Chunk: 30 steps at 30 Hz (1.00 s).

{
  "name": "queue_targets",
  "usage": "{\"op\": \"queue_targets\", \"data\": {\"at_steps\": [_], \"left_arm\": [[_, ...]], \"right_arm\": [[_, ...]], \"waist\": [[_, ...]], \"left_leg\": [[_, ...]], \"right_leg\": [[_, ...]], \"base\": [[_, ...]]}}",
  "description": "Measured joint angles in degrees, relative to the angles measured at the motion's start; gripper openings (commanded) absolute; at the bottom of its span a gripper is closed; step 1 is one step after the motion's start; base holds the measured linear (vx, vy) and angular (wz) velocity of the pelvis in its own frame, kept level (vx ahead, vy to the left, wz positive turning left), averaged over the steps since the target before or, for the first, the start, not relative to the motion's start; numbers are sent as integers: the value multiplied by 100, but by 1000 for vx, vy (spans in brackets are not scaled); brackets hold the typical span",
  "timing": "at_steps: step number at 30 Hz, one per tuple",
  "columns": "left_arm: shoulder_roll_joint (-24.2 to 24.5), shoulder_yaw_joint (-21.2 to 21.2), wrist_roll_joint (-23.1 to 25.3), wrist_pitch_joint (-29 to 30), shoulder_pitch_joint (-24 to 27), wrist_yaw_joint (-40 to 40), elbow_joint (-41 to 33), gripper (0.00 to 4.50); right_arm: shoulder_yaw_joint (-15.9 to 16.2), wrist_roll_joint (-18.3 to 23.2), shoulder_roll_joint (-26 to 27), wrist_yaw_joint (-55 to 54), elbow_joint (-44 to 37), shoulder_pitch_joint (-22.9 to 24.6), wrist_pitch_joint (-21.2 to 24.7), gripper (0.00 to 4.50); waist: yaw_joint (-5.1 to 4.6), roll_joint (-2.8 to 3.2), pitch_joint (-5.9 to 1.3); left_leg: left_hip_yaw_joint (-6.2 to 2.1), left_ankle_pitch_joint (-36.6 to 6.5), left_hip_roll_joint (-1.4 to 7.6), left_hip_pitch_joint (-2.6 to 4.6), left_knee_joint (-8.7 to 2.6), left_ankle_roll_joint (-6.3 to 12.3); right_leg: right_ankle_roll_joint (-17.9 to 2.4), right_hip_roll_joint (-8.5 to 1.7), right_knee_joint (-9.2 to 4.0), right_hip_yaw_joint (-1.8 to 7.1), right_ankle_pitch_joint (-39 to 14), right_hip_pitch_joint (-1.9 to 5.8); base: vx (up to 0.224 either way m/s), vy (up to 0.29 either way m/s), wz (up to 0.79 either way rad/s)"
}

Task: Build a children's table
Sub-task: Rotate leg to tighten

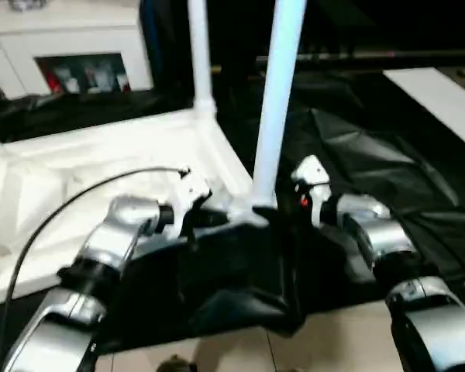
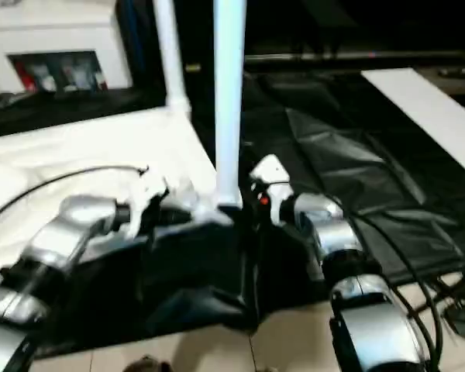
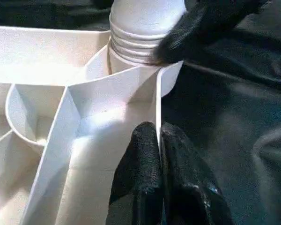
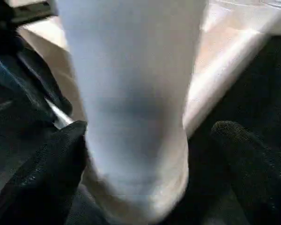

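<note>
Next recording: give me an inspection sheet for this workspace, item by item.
Surface: black-draped work table, cloth creased.
Job's things: white plastic tabletop lies ribbed underside up; near white tube leg stands upright in its corner socket, screw ridges showing at its base; far white leg stands upright in the next corner.
Clutter: nothing seen.
Grippers: left tool shut on the tabletop's thin side wall; right tool open, a finger on either side of the near leg.
Cables: thin black cable arcs over the left arm; black cables beside the right arm.
Surroundings: white cabinet, white board, tiled floor.
</note>
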Motion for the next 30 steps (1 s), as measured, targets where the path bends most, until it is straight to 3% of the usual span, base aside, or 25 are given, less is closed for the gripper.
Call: {"op": "queue_targets", "data": {"at_steps": [3, 11, 16, 17, 30], "left_arm": [[10, -57, -1, 54, 69, -116, -130, 0], [55, -62, -26, 206, 128, -156, -291, 0], [66, -60, -26, 225, 158, -156, -336, 0], [67, -58, -26, 228, 158, -155, -337, 0], [83, -41, -31, 315, 165, -145, -378, 0]], "right_arm": [[53, 28, 0, 116, -205, 98, 83, 446], [85, 34, 16, 261, -278, 125, 163, 430], [86, 47, 33, 297, -297, 162, 222, 383], [87, 48, 36, 299, -299, 162, 222, 357], [84, 68, 87, 369, -316, 185, 238, 276]], "waist": [[84, 0, 0], [85, 0, 0], [82, 0, 0], [81, 0, 0], [68, -1, 0]], "left_leg": [[4, 0, 0, 1, 3, 0], [4, 0, 2, 1, 3, 0], [6, 0, 2, 1, 3, 0], [6, 0, 2, 1, 3, 0], [6, 0, 4, 2, 4, 0]], "right_leg": [[0, -1, 0, 3, 0, 2], [1, -1, -2, 2, -1, 1], [2, -1, -3, 3, -1, 1], [2, -1, -3, 3, -1, 1], [2, 0, -1, 2, -1, 1]], "base": [[0, 0, 0], [0, 0, 0], [0, 0, 0], [0, 0, 0], [0, 0, 0]]}}
